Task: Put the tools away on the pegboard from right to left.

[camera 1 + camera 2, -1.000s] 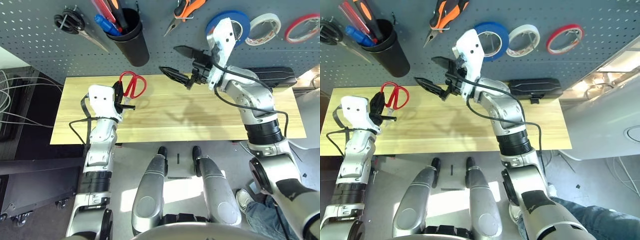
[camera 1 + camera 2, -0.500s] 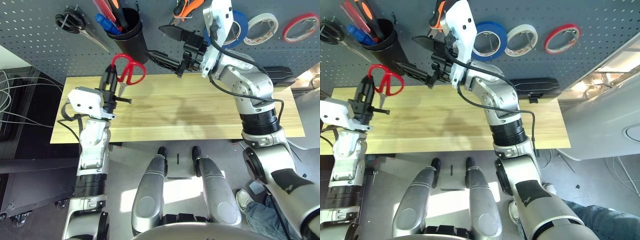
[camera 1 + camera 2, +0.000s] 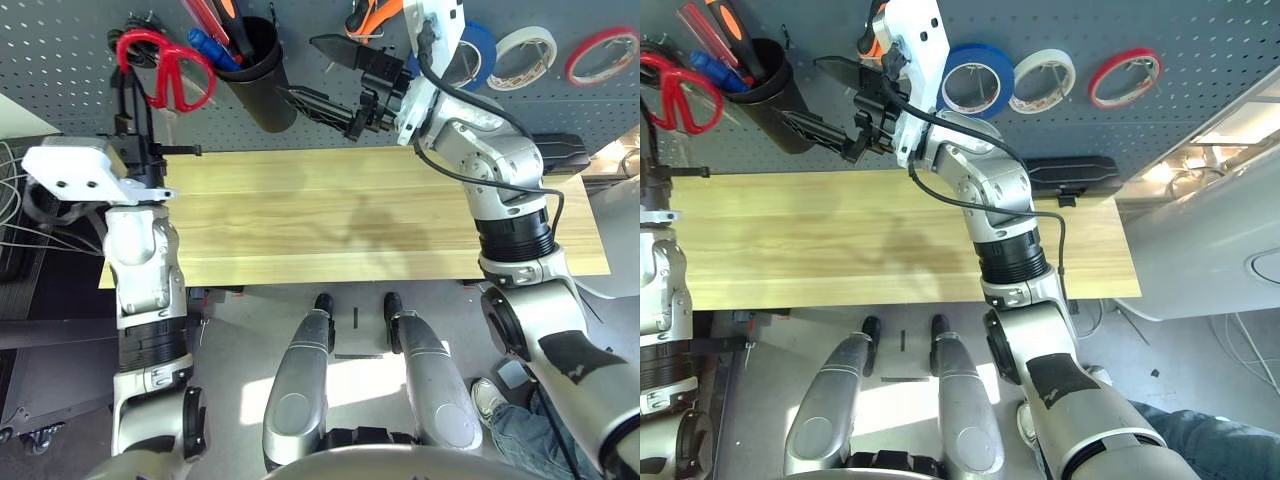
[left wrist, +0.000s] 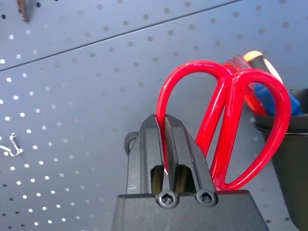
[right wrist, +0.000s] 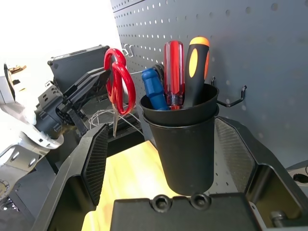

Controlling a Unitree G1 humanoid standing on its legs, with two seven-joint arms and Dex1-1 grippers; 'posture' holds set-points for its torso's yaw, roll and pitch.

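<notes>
My left gripper [image 3: 130,100] is shut on the red-handled scissors [image 3: 165,75], gripping one handle loop [image 4: 231,125]. It holds them up against the pegboard [image 3: 60,60] at the far left, beside the black cup [image 3: 262,75]. The blades are pointing down. The blue-handled screwdriver [image 3: 210,47] stands in the cup with other screwdrivers. My right gripper [image 3: 303,68] is open just in front of the cup, with one finger on each side of it in the right wrist view. The orange-and-black pliers [image 3: 370,15] and the blue tape roll [image 3: 985,50] hang on the board behind my right arm.
White tape [image 3: 540,40] and red tape [image 3: 610,38] hang at the board's right. Black-handled scissors [image 3: 140,40] hang at the upper left, close to the red ones. The wooden table [image 3: 350,220] lies below, with a black case [image 3: 555,150] at its back right.
My left arm has lifted the red scissors off the table, up and to the left against the pegboard. My right gripper has moved up and left towards the cup and is still open.
</notes>
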